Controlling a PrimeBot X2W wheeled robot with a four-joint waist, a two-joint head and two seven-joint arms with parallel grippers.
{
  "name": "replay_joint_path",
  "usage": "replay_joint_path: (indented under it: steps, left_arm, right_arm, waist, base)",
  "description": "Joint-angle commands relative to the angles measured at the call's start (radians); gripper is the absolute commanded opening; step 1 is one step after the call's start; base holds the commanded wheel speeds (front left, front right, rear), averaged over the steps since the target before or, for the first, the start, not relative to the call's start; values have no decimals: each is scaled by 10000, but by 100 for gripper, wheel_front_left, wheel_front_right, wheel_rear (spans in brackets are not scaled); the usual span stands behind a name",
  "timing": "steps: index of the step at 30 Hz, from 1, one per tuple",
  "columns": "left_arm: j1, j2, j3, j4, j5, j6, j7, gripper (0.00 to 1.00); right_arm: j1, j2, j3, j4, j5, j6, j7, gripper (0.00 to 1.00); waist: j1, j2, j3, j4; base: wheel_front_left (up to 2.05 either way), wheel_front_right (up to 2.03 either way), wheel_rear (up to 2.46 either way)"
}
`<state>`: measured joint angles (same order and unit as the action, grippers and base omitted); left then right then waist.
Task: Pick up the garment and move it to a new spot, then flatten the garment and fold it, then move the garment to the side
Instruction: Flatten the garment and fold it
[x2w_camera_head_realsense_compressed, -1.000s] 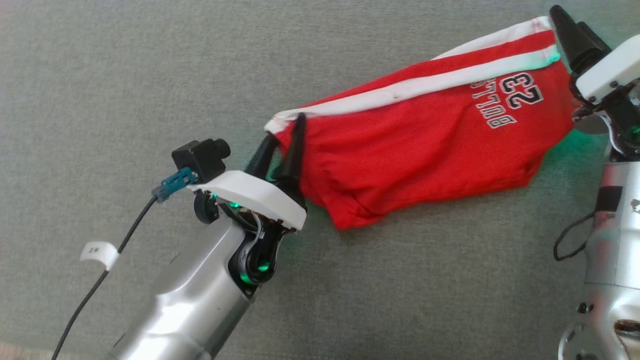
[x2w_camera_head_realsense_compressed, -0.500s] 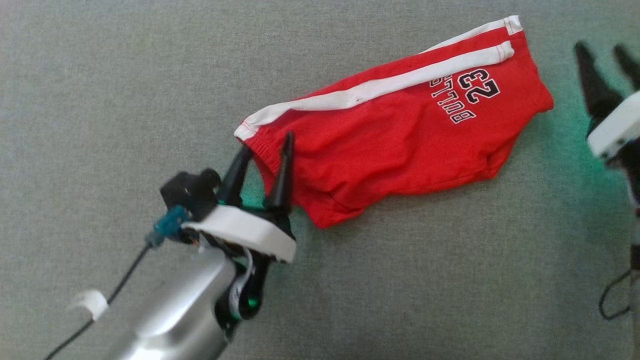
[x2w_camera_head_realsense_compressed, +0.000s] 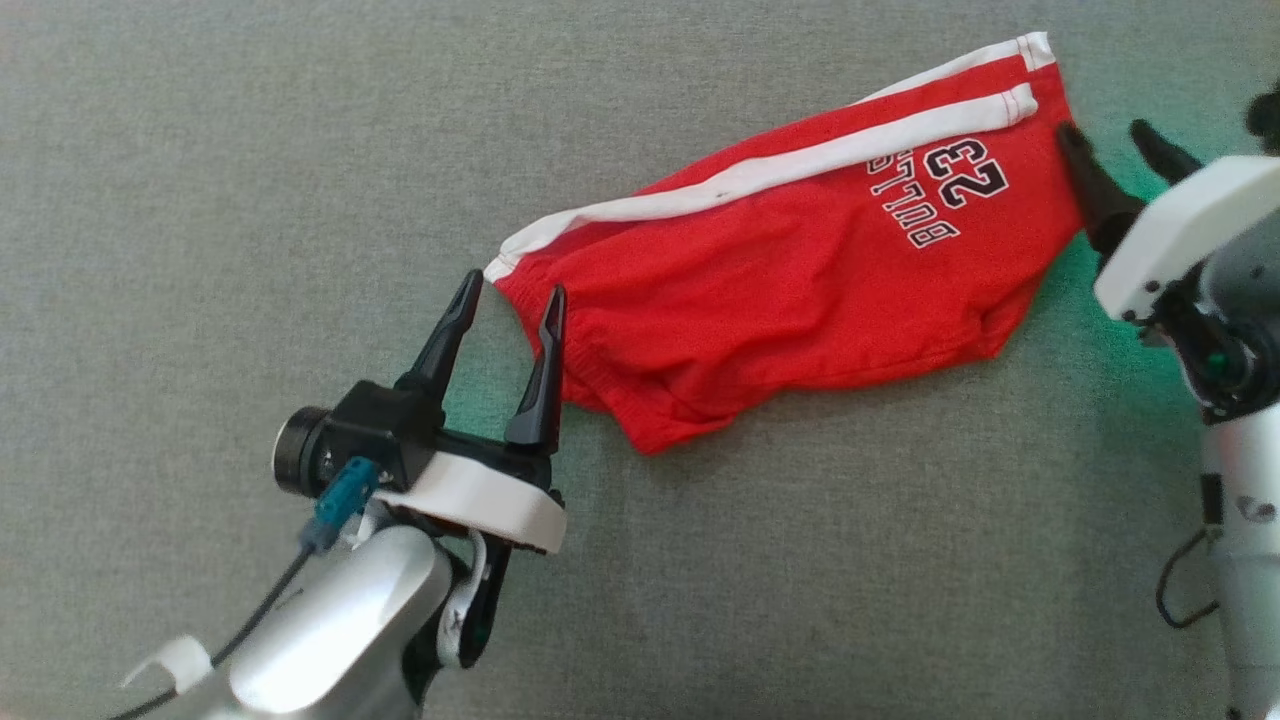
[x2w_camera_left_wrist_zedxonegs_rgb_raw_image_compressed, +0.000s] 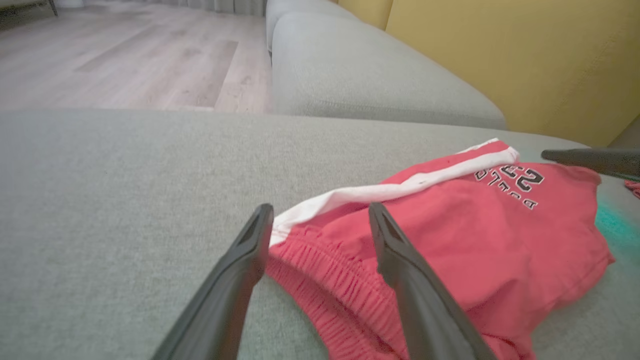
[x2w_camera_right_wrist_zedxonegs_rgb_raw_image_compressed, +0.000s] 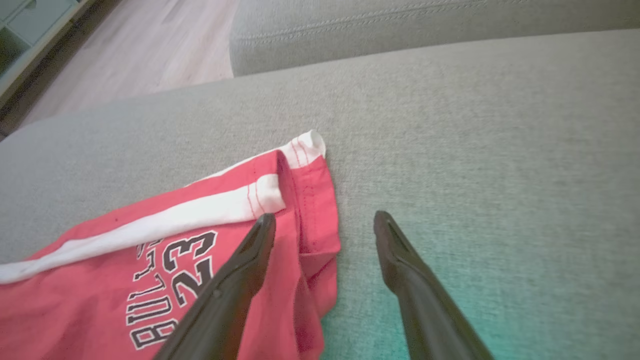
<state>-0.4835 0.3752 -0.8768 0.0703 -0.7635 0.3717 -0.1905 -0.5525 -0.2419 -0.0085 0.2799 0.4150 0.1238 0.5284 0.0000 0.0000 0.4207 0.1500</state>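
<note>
Pointing in from the left, the left pincer (x2w_camera_head_realsense_compressed: 512, 290) is wide open and holds nothing; its tips sit at the waistband end of the red shorts (x2w_camera_head_realsense_compressed: 800, 270). The shorts lie long and slanted across the grey sofa cushion (x2w_camera_head_realsense_compressed: 250, 150). At their far end, the right pincer (x2w_camera_head_realsense_compressed: 1102, 135) is wide open too, just as near.

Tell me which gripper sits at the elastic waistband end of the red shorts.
The left gripper: its open jaws flank the shorts' ribbed waistband corner. The right gripper is at the opposite hem end, beside the printed 23.
</note>
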Motion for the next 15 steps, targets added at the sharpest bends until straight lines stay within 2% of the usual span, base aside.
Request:
replay_joint_path:
  steps: [1,8,15]
  left_arm:
    - [-118,288,265,-450,249,213,-182,100]
    - [196,14,577,-819,1042,788,-640,100]
    - [812,-380,1375,-1221,2122,733,-708,100]
  right_arm:
    - [-327,46,270,-148,-178,69,198,100]
    - [-702,-109,838,858,-953,69,977,100]
    - [-664,-739,893,1673,-1661,69,1477,100]
  waist:
    - [0,0,-5,51]
    - [0,0,74,347]
    - [0,0,74,646]
  base:
    - [0,0,0]
    - [0,0,0]
    - [0,0,0]
